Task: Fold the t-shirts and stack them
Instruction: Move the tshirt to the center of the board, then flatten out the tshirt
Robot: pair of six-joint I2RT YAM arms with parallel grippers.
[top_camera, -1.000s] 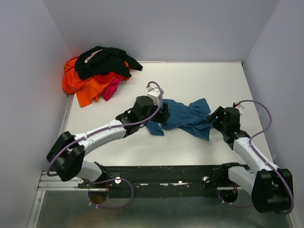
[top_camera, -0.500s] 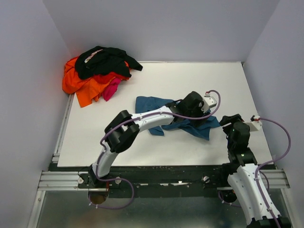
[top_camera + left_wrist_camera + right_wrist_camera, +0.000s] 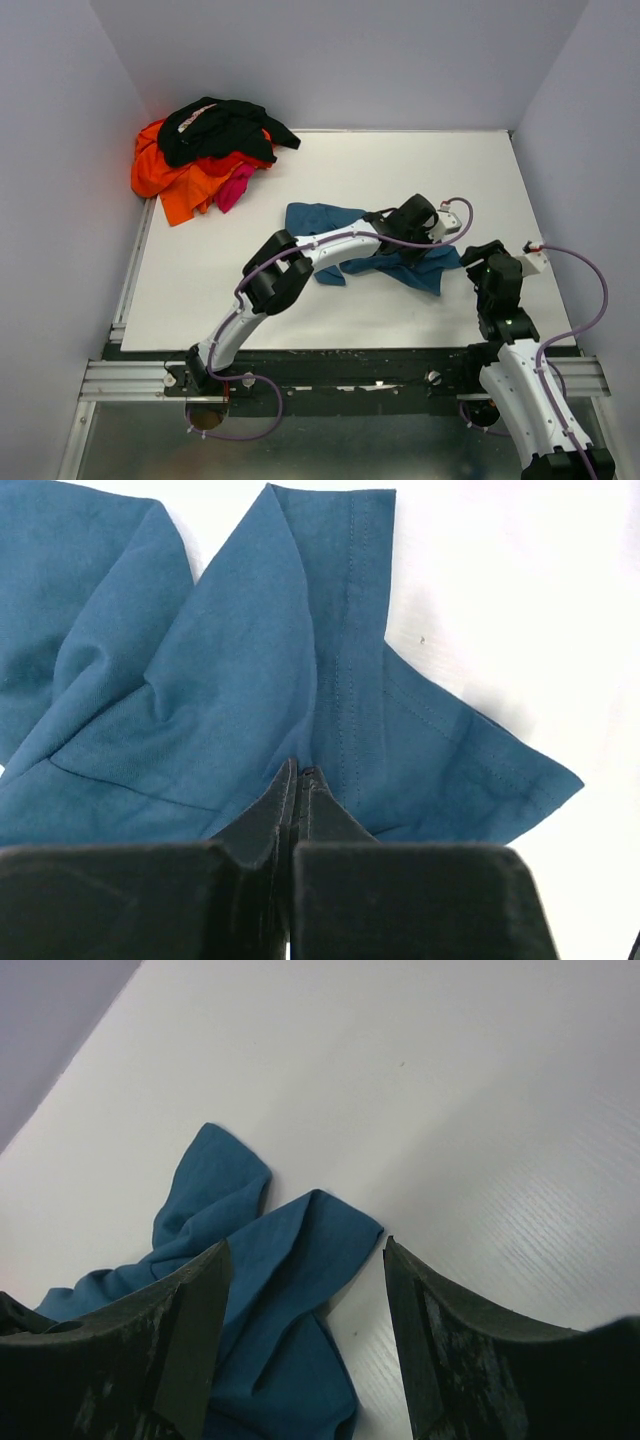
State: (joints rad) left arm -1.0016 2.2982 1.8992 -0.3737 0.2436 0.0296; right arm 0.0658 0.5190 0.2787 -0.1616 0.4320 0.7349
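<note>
Teal-blue crumpled cloth t-shirt [image 3: 312, 218] sprawls mid-way across the white tabletop [image 3: 400, 165]; left gripper [image 3: 301, 774] pinched tight on its fold, right gripper [image 3: 306, 1244] gaping wide beside its hem.

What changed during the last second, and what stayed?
The left gripper crossed to the right side of the teal t-shirt and shut on its cloth. The right gripper shifted slightly right, jaws open. The pile of t-shirts in the far left corner stayed put.
</note>
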